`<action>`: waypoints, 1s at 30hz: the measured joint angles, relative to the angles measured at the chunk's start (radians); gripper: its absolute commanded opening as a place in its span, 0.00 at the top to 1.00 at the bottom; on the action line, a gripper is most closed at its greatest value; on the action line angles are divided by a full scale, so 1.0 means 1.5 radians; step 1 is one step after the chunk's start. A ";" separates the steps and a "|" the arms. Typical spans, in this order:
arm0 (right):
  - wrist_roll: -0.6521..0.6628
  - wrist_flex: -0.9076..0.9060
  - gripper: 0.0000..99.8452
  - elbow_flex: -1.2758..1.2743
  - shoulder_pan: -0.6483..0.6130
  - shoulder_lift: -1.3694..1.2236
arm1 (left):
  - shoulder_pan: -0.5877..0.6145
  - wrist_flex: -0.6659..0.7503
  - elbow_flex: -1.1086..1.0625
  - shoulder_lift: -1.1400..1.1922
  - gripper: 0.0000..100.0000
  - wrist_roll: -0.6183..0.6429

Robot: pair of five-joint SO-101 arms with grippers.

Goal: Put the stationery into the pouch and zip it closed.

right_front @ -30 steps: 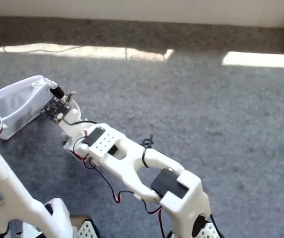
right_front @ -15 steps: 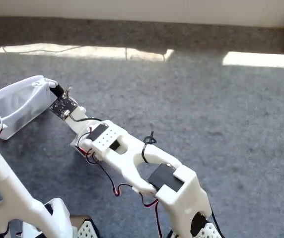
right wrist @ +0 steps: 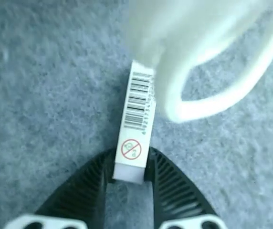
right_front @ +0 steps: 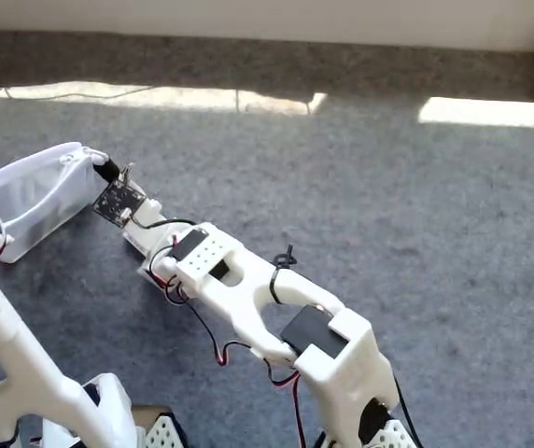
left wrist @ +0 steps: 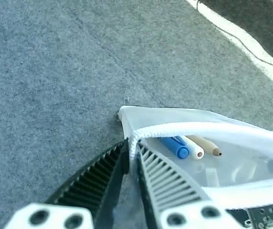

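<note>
A translucent white pouch (right_front: pixel 34 191) lies at the table's far left with its mouth open. My left gripper (left wrist: pixel 129 151) is shut on the pouch's zipper edge (left wrist: pixel 135 136). Inside the pouch lie a blue pen (left wrist: pixel 174 145), a white pen (left wrist: pixel 194 149) and a beige pen (left wrist: pixel 208 145). My right gripper (right wrist: pixel 129 160) is shut on a white eraser (right wrist: pixel 136 112) with a barcode label, held right at the pouch's open rim (right wrist: pixel 208 100). From above, the right gripper (right_front: pixel 108 173) sits at the pouch's near-right end.
Grey carpet (right_front: pixel 388 215) covers the table, with wide free room to the right of the arms. A strip of sunlight (right_front: pixel 155 95) and a thin cable (left wrist: pixel 232 36) run along the back.
My right arm has drawn back a little from the pouch's mouth with the eraser in it. The left arm and pouch have stayed put.
</note>
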State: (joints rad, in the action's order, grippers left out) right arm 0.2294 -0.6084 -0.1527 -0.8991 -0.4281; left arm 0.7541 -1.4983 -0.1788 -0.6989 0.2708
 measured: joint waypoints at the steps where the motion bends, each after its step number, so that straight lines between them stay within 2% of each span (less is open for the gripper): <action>1: 0.000 -0.013 0.99 -0.003 0.000 0.008 | 0.000 0.001 -0.001 0.001 0.99 0.000; 8: 0.005 -0.152 0.99 -0.057 0.012 0.113 | -0.024 0.001 -0.002 -0.001 0.99 0.000; 16: 0.005 -0.231 0.99 -0.153 0.062 0.252 | -0.088 0.001 -0.002 -0.004 0.99 -0.001; 23: 0.005 -0.239 0.99 -0.309 0.113 0.414 | -0.191 0.009 0.010 -0.003 0.99 -0.002; 30: 0.006 -0.239 0.99 -0.479 0.220 0.583 | -0.325 0.009 0.058 0.006 0.99 -0.011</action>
State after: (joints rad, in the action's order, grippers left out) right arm 0.2386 -0.9674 -0.8707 -0.5692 0.4465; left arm 0.2662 -1.4845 -0.0913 -0.6897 0.2539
